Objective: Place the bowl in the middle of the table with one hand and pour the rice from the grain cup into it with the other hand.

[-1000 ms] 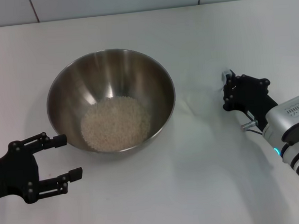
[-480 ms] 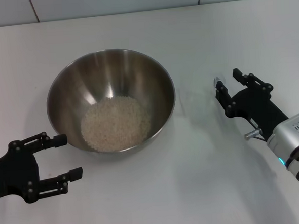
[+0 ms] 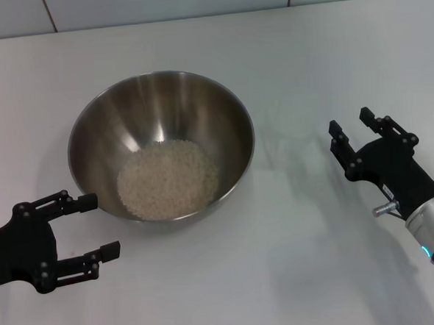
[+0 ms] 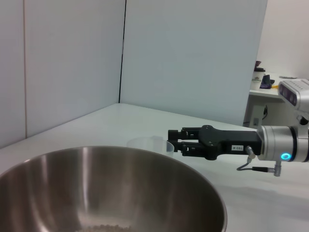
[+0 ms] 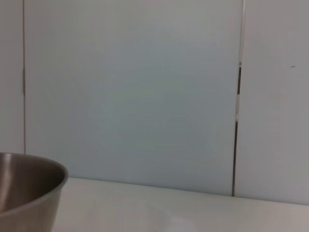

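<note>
The steel bowl (image 3: 171, 105) stands in the middle of the white table (image 3: 283, 276), with the rice (image 3: 168, 177) heaped in its bottom. The clear grain cup (image 4: 147, 143) stands upright on the table to the right of the bowl, and it looks empty. My right gripper (image 3: 349, 123) is open just to the right of the cup and holds nothing. In the left wrist view the right gripper (image 4: 175, 142) shows its fingertips close beside the cup. My left gripper (image 3: 101, 226) is open at the bowl's near left, a short way from its wall.
A light tiled edge (image 3: 170, 3) runs along the back of the table. The bowl (image 5: 24, 188) fills one corner of the right wrist view, with pale wall panels behind it.
My right gripper has opened and drawn back toward the near right, away from the cup. The left arm, the bowl and the rice have not moved.
</note>
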Motion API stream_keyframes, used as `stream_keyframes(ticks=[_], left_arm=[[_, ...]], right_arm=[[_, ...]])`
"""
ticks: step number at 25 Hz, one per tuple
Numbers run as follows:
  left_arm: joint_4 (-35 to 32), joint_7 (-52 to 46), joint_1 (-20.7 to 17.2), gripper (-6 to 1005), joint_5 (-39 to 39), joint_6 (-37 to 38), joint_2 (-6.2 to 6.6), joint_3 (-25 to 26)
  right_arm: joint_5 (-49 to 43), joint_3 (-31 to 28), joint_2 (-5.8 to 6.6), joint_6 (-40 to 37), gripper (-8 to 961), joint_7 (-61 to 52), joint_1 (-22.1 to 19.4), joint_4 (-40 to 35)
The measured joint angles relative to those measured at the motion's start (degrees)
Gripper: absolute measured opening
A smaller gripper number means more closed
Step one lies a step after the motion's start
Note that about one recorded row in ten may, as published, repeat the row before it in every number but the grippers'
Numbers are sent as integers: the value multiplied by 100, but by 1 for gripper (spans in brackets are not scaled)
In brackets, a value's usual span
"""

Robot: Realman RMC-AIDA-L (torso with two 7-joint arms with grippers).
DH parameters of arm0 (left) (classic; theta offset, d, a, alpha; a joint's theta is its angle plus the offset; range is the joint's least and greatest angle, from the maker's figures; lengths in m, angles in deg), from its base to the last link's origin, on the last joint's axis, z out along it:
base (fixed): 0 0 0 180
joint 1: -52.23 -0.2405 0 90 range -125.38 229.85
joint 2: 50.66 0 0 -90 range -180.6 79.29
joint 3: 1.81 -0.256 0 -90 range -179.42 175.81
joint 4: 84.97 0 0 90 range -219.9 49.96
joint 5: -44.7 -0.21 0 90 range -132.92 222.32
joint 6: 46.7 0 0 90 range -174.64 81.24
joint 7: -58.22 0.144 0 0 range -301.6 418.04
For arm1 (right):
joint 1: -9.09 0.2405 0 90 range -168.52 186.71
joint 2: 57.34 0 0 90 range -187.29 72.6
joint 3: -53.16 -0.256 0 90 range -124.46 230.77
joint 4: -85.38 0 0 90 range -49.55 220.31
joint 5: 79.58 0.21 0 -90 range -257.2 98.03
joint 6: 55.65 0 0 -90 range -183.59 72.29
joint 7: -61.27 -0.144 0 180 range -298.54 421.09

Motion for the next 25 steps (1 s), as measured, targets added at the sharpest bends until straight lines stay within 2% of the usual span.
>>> stream_keyframes(ticks=[6,13,18,20,23,24,25], left_arm=[[-2,-3,-2,811,0,-11,-8,0],[-2,-4,-2,811,0,-15,-9,0],[-1,-4,-2,811,0,-6,-5,0],[-2,-4,-2,811,0,1,-4,0],[-1,-4,-2,811,0,6,-2,0],[-2,-4,-2,811,0,7,-1,0],[-1,-4,-3,811,0,7,-1,0]], right_arm=[[0,370,-5,-445,517,6,-216,3],[0,877,-8,-1379,517,428,-555,59],[-24,1105,63,-1794,517,538,-631,155],[-161,1201,154,-1783,517,516,-601,168],[-543,1341,409,-1802,517,281,-571,271],[-699,1356,633,-1845,517,-39,-575,473],[-699,1356,633,-1845,517,-39,-575,473]])
